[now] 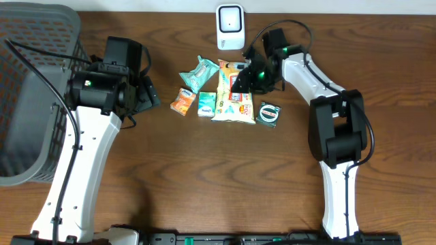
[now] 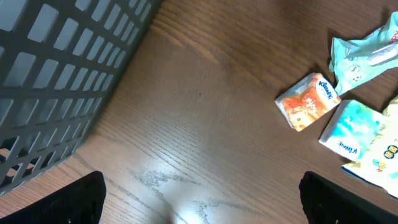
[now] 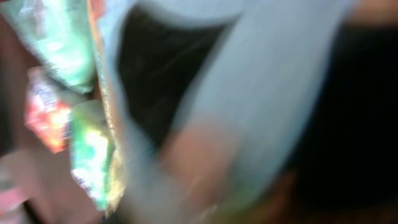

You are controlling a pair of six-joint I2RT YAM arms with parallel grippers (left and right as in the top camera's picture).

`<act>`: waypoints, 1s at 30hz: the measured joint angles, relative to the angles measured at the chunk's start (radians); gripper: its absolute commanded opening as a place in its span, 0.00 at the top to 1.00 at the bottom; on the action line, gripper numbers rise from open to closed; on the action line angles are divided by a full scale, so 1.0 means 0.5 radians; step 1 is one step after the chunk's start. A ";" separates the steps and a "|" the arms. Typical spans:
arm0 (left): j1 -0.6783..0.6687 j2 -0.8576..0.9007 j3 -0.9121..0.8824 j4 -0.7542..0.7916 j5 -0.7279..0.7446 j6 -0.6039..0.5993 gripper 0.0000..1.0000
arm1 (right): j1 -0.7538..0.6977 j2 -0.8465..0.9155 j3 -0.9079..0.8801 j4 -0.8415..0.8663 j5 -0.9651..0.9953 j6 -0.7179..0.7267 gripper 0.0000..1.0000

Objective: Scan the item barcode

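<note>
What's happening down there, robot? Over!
Left end effector open, empty. Right end effector at top of snack bag, grip unclear. Blue Kleenex pack tight beside bag.

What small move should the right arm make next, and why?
Probably close the right gripper firmly on the scanner-side end of the yellow snack bag before lifting: it sits over that end, close to the scanner, and the blurred wrist view shows no settled grip.
</note>
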 measured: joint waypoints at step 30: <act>0.000 0.000 0.000 0.000 0.000 0.001 0.02 | 0.175 -0.664 -0.004 -0.307 2.131 -0.203 0.99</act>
